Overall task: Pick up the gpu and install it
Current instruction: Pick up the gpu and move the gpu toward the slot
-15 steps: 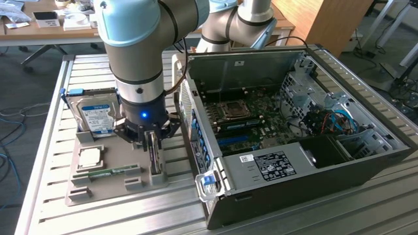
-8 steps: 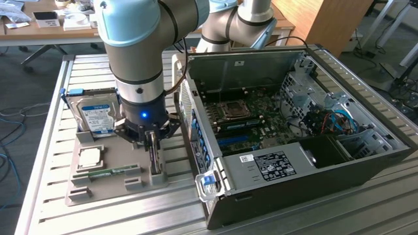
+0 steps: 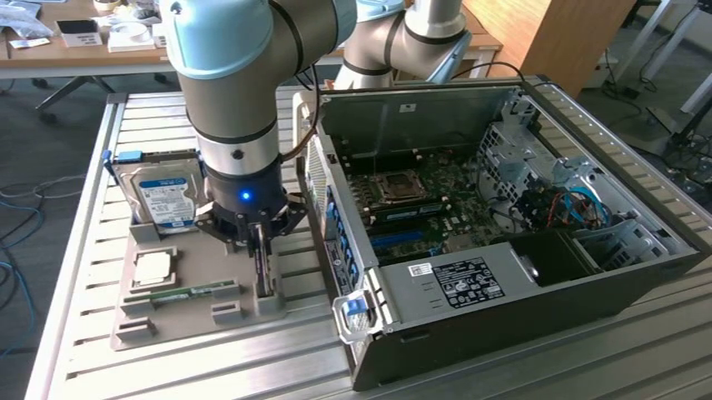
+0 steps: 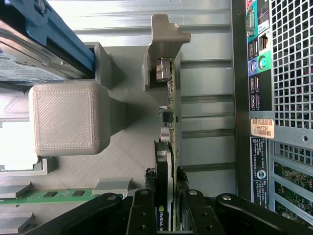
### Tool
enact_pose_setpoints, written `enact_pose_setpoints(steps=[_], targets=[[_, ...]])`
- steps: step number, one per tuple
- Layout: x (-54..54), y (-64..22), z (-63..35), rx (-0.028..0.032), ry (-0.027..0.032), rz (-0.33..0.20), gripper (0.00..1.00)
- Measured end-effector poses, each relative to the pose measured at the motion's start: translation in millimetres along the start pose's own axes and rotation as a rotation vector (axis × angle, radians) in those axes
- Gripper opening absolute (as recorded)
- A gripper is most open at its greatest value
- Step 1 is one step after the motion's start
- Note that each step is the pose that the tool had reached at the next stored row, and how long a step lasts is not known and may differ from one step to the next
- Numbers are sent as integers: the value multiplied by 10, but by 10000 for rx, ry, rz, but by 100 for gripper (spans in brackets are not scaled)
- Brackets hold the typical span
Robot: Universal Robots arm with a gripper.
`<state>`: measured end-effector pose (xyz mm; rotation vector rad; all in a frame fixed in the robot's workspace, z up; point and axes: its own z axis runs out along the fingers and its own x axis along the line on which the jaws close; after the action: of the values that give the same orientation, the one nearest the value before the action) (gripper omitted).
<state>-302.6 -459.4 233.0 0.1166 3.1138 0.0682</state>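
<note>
The gpu (image 3: pixel 263 271) stands on its edge in a slot of the grey holder tray (image 3: pixel 195 258), on the exterior view's left of the open computer case (image 3: pixel 623 275). My gripper (image 3: pixel 259 243) points straight down over the card's upper edge. In the wrist view the gpu (image 4: pixel 168 142) runs edge-on, its green board and black cooler passing between the two sides of my gripper (image 4: pixel 165 196). Its silver bracket end sits in a grey post (image 4: pixel 164 44) of the holder. The card is clamped.
A silver hard drive (image 3: pixel 167 196) with a blue-white label stands at the tray's back. A processor chip (image 3: pixel 150 267) and a green memory stick (image 3: pixel 189 293) lie in front. The case's motherboard (image 3: pixel 428 204) is exposed; its rear panel (image 4: pixel 283 98) is close beside the card.
</note>
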Motion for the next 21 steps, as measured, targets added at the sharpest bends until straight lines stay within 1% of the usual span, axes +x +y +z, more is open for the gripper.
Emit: enact_pose_setpoints(steps=[5, 10, 17, 21], targets=[[0, 0, 0, 0, 1, -18, 27], [0, 0, 0, -6, 11, -250, 27], [0, 0, 0, -8, 10, -265, 27], [-1, 2, -42, -6, 11, -265, 27]])
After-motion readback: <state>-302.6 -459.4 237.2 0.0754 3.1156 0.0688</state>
